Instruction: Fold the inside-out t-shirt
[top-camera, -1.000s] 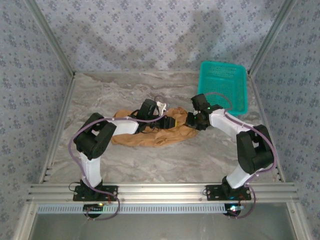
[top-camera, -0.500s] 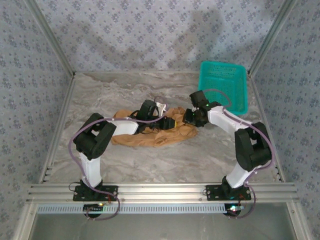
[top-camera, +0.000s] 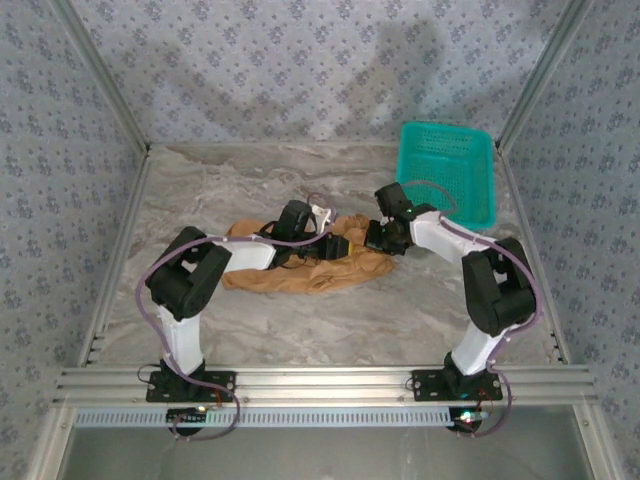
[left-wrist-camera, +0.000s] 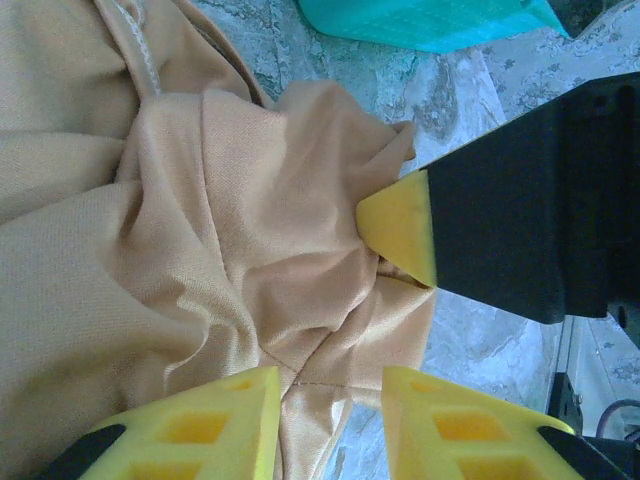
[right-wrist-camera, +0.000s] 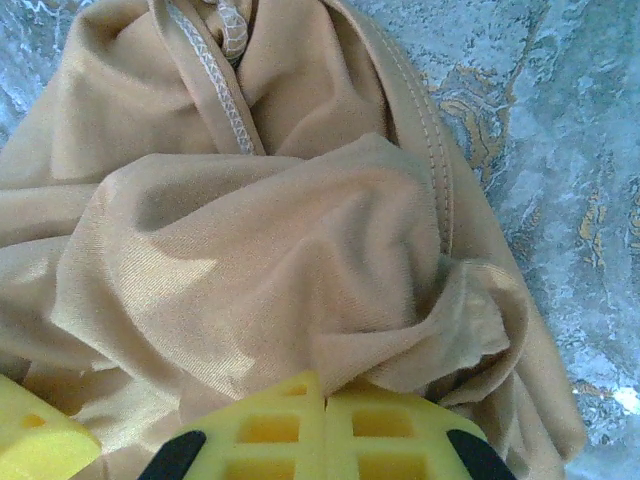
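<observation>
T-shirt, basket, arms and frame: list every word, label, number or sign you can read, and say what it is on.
None can be read.
t-shirt: plain tan fabric with bare seams, no print.
basket: plain teal mesh, no lettering.
Arms and frame in the top view: any marking is too small to read.

Tan t-shirt, teal basket, grey marbled table

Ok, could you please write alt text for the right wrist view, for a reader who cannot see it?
A crumpled tan t-shirt lies bunched on a grey marbled table, its stitched seams facing up. The right claw is shut at the bottom edge, its yellow fingers pressed together against a fold of the fabric.
</observation>
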